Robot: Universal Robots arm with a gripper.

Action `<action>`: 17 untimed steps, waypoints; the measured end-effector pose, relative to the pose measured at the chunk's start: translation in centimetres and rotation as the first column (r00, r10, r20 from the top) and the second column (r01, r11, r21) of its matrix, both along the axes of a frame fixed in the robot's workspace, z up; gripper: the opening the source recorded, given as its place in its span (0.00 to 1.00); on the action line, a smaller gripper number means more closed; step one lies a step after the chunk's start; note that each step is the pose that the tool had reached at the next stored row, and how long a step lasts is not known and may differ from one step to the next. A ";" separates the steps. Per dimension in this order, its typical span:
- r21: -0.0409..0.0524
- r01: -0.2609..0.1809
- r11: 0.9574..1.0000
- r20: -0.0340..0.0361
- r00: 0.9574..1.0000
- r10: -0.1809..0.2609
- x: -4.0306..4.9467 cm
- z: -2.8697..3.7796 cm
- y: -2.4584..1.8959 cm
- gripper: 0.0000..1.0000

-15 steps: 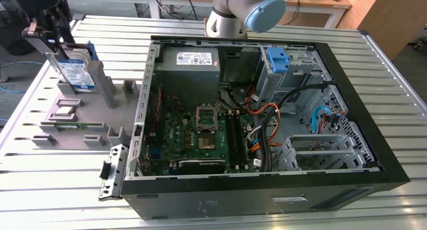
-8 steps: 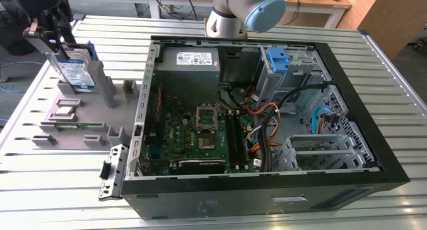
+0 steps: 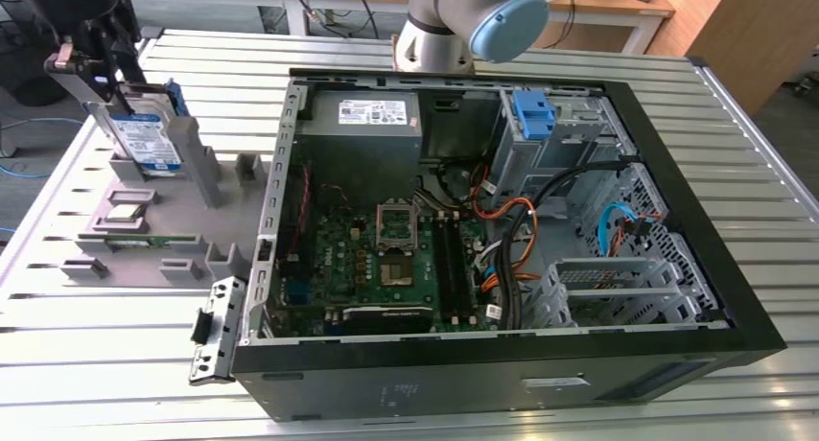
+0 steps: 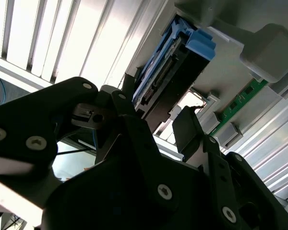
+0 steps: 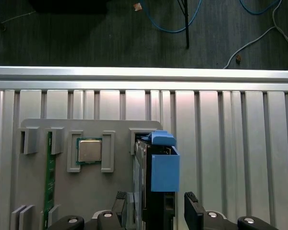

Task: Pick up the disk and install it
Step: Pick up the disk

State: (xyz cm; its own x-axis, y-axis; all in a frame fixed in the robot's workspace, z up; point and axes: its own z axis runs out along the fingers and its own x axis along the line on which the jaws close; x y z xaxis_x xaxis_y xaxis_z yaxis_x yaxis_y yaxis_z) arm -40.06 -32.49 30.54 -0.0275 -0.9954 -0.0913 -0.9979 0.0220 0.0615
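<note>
Over the grey fixture [image 3: 153, 220] at the exterior view's left, the gripper [image 3: 103, 77] points down at the disk [image 3: 144, 139], which stands on edge in a slot of that fixture, label side facing the camera. In both wrist views the gripper [image 5: 156, 203] is spread, one black finger [image 5: 121, 201] on each side of the disk's [image 5: 164, 172] upper end. A narrow gap shows on either side, so it straddles the drive without clearly pinching it. The second wrist view shows the same: the disk [image 4: 170, 72] with its blue bracket runs away from the gripper [image 4: 156, 115] between the two fingers [image 4: 189, 127]. The arm's wrist hangs above the fixture's far corner, while a grey joint with a blue cap [image 3: 493, 19] sits beyond the open computer case [image 3: 512, 364]. Beside the disk, the fixture also carries a processor chip [image 5: 89, 151] and a green memory stick [image 5: 50, 177], each in its own pocket. Fixture and case rest side by side on the slatted metal bench [image 3: 103, 364]. Inside the case, a lone blue bracket [image 3: 531, 110] sits in the drive bay.
</note>
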 end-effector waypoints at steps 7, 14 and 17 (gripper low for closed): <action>0.000 0.000 1.000 0.000 1.000 0.000 0.03 -0.03 0.00 0.59; 0.000 0.000 1.000 -0.003 1.000 0.000 0.38 -0.04 0.00 0.59; 0.000 0.000 1.000 -0.002 1.000 0.000 0.41 -0.15 0.00 0.59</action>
State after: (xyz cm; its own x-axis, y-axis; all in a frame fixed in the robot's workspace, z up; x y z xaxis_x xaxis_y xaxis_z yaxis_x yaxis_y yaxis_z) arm -39.65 -32.48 30.39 -0.0279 -0.9954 -0.0913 -0.9977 0.0221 0.0638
